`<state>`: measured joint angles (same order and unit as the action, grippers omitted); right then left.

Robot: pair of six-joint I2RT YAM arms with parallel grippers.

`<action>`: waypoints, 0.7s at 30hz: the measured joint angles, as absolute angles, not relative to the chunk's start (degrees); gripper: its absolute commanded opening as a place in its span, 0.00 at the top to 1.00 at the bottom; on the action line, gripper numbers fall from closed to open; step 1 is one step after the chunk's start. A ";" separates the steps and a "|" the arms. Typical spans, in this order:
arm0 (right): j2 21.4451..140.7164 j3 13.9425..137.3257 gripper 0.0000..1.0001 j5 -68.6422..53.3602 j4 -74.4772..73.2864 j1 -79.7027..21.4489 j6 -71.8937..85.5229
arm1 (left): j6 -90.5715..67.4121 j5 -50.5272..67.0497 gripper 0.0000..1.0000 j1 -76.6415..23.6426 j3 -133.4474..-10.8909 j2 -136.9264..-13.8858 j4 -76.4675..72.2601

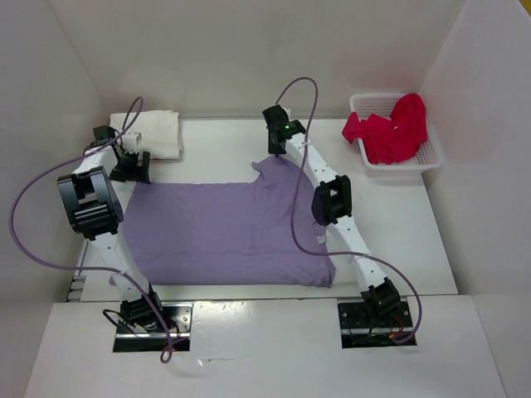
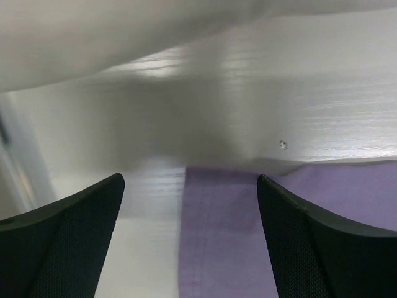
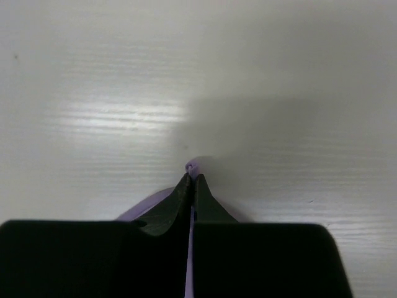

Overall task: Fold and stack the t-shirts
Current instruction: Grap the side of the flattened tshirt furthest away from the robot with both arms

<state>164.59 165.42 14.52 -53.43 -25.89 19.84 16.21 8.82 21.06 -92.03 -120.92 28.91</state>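
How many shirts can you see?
3: a purple shirt spread mid-table, a folded white shirt far left, a red shirt heaped in the basket, maybe hiding another.

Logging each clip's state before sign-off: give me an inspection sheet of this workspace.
Surface: white table.
Job's things: lavender t-shirt spread flat; off-white t-shirt folded, far left; red t-shirt heaped in the basket.
Clutter: white mesh basket, far right.
Grippers: left gripper open above the lavender t-shirt's edge; right gripper shut on its far edge.
Cables: purple cables loop off both arms.
Surroundings: white walls.
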 measured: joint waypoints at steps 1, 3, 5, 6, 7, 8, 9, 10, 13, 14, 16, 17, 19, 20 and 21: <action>164.46 165.42 1.00 14.37 -53.76 -26.37 19.84 | 16.14 9.45 0.11 20.97 -92.03 -121.58 29.15; 164.27 165.40 1.00 14.13 -54.61 -27.53 19.81 | 16.14 9.87 0.14 20.58 -92.03 -122.56 29.32; 164.09 165.38 1.00 14.11 -55.27 -28.62 19.81 | 16.08 10.11 0.18 20.03 -92.25 -122.61 29.17; 164.00 165.29 1.00 14.09 -55.59 -29.08 19.81 | 16.12 10.15 0.20 19.81 -92.36 -122.83 29.19; 163.81 165.10 1.00 14.09 -55.81 -29.43 19.81 | 16.19 9.78 0.22 19.64 -92.64 -123.04 29.17; 163.63 164.86 1.00 14.09 -56.01 -29.82 19.81 | 16.21 9.80 0.30 19.46 -93.08 -123.33 29.19; 163.52 164.81 1.00 14.09 -56.25 -30.09 19.81 | 16.12 9.72 0.37 19.35 -93.36 -123.55 29.17; 163.35 164.55 1.00 14.06 -56.47 -30.28 19.81 | 16.08 9.80 0.47 19.27 -93.60 -123.70 29.10; 162.80 164.18 1.00 14.13 -56.88 -30.33 19.81 | 16.38 10.46 0.83 19.22 -94.17 -124.16 29.21; 162.45 163.81 1.00 14.20 -56.93 -30.26 19.81 | 16.43 10.81 0.88 19.11 -94.39 -124.31 29.26; 161.69 163.15 1.00 14.61 -57.28 -30.22 19.81 | 16.60 11.03 0.99 19.00 -94.45 -124.36 29.39; 161.12 162.52 1.00 15.11 -57.43 -30.22 19.81 | 16.95 11.07 1.00 18.96 -94.45 -124.36 29.45; 159.63 161.01 1.00 16.67 -58.37 -30.11 20.05 | 18.02 11.00 1.00 18.92 -94.06 -124.05 29.30; 158.63 159.85 1.00 17.26 -58.87 -29.85 20.12 | 18.48 10.83 1.00 18.90 -93.19 -123.50 28.77; 157.23 158.26 1.00 17.43 -59.51 -29.76 20.36 | 19.42 10.57 1.00 18.81 -91.90 -122.65 28.45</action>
<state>157.23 158.26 17.43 -59.51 -29.76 20.36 19.42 10.57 18.81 -91.90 -122.65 28.45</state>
